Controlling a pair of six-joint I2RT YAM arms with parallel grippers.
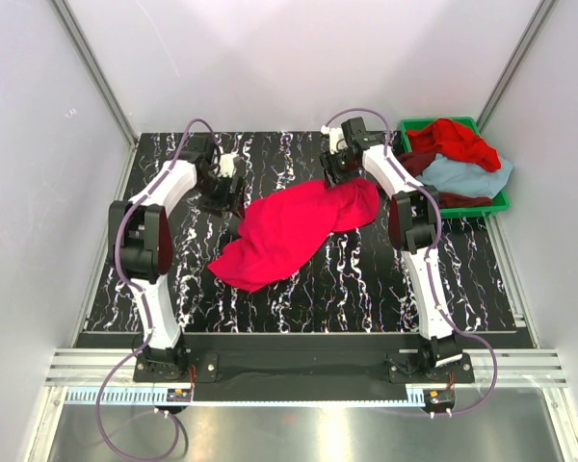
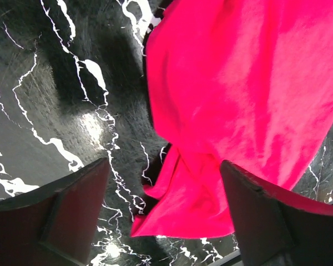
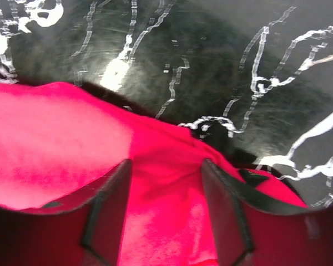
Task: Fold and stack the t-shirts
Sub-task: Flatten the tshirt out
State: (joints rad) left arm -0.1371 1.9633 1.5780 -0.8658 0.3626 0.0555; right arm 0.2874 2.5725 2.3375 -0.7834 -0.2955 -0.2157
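The table [image 1: 376, 284] is bare near the arms, below the shirt [image 1: 294, 231], and far back behind it. The shirt sprawls diagonally across the middle. The full bin [image 1: 493, 204] blocks the far right corner, and side walls [image 1: 39, 192] hem both edges.

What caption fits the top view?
Left gripper and right gripper flank a crimson-pink t-shirt; other shirts fill the green bin.

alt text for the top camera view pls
A crumpled pink-red t-shirt lies on a black marbled table, with the left gripper and right gripper open over its far edge. A green bin at the far right holds more shirts.
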